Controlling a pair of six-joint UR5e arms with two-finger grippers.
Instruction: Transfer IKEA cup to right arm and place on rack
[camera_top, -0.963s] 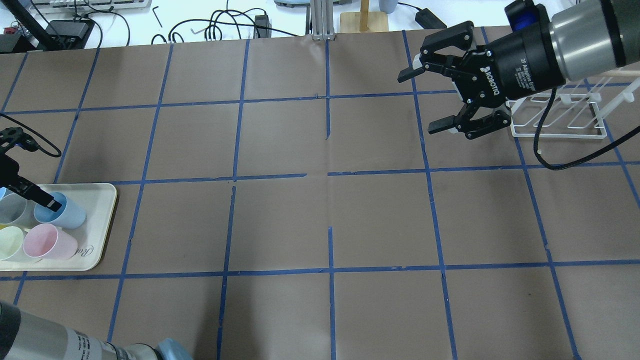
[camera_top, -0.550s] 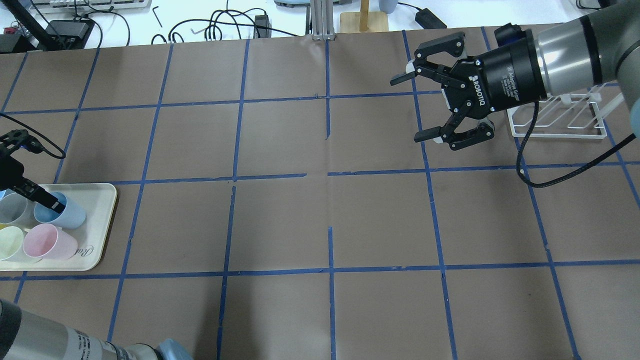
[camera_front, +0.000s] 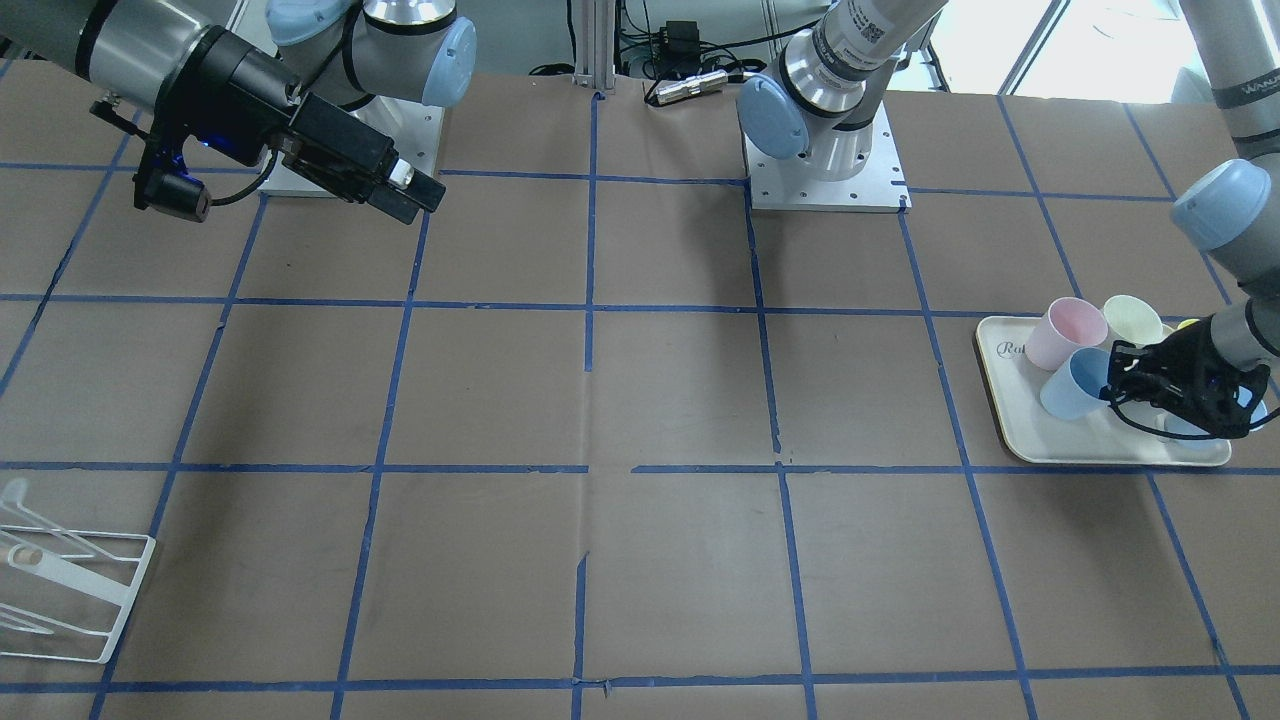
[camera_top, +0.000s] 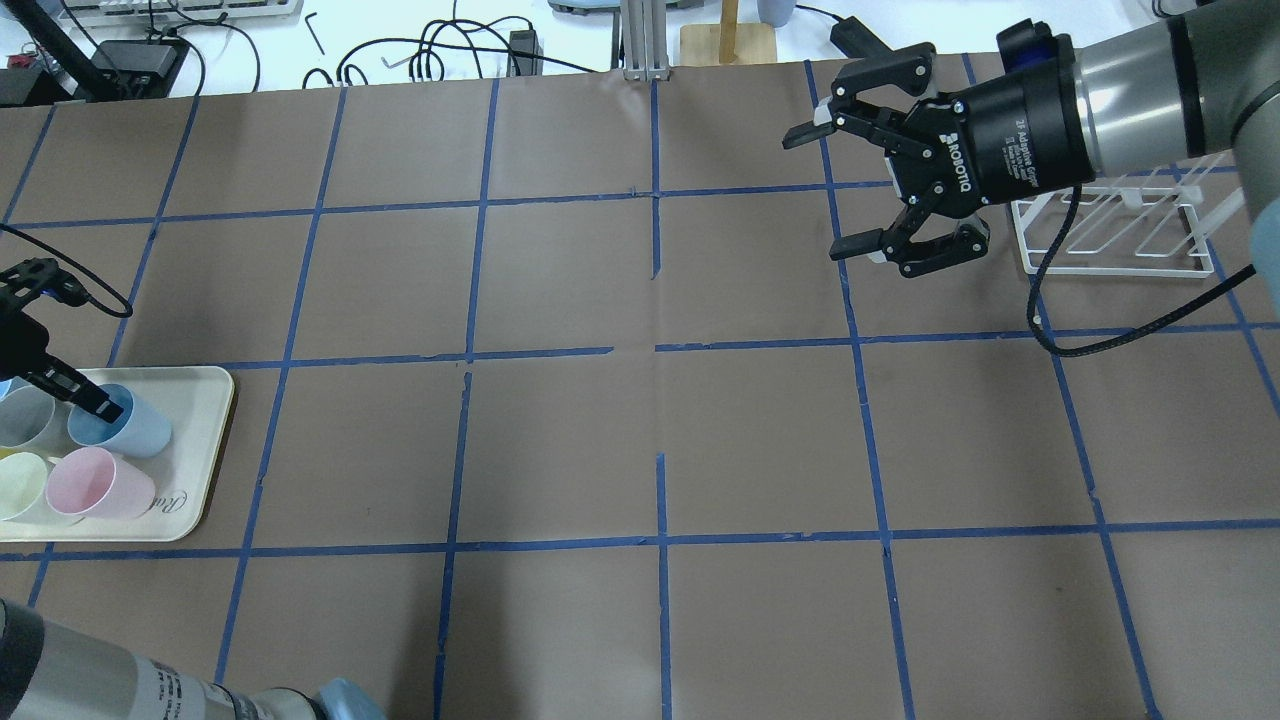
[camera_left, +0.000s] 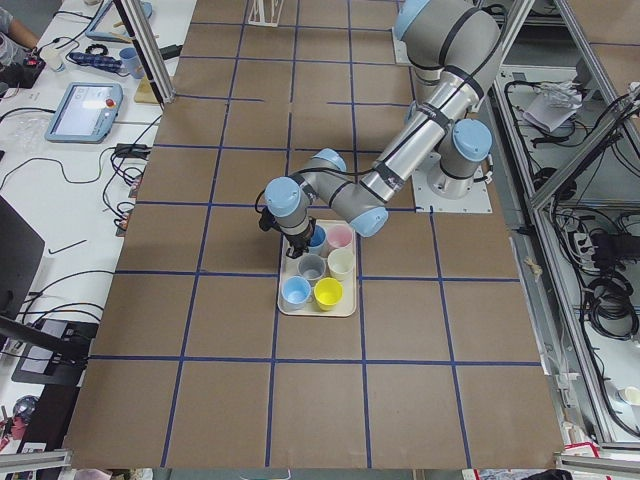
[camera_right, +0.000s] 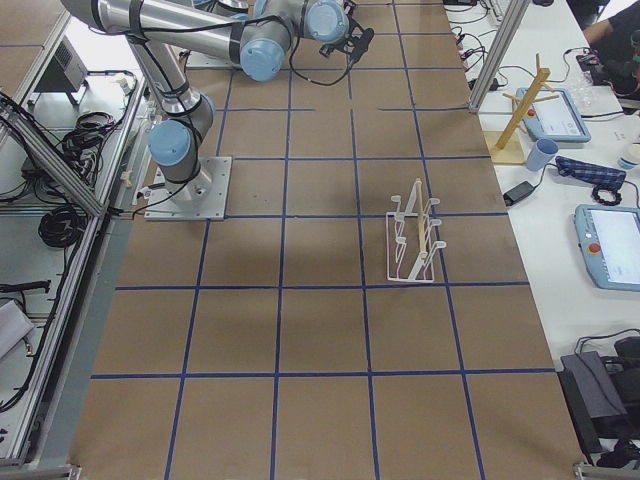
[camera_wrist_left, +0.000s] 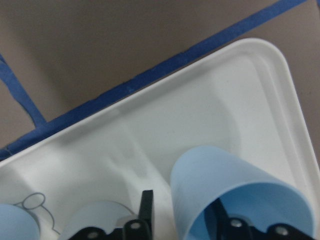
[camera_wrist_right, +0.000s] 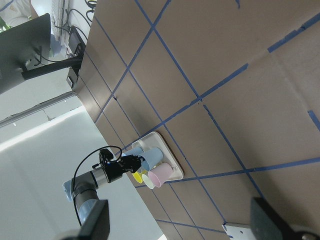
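1. The IKEA cup (camera_top: 140, 430) stands on the cream tray (camera_top: 215, 470) at the left end of the table (camera_top: 640, 440), next to a grey cup (camera_top: 20, 420) and a pink cup (camera_top: 95, 490).
2. The left tool (camera_front: 1118, 386) straddles the cup's wall, one finger inside and one outside. A gap shows at the outer finger, so it looks released, not yet clamped.
3. The right tool (camera_top: 825, 190) hangs spread wide and empty near the rack (camera_top: 1120, 270).
4. As I judge it, no step is complete: gripping, lifting, hand-over and racking all remain.

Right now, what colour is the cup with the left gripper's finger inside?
Pale blue; the cup shows best in the overhead view.
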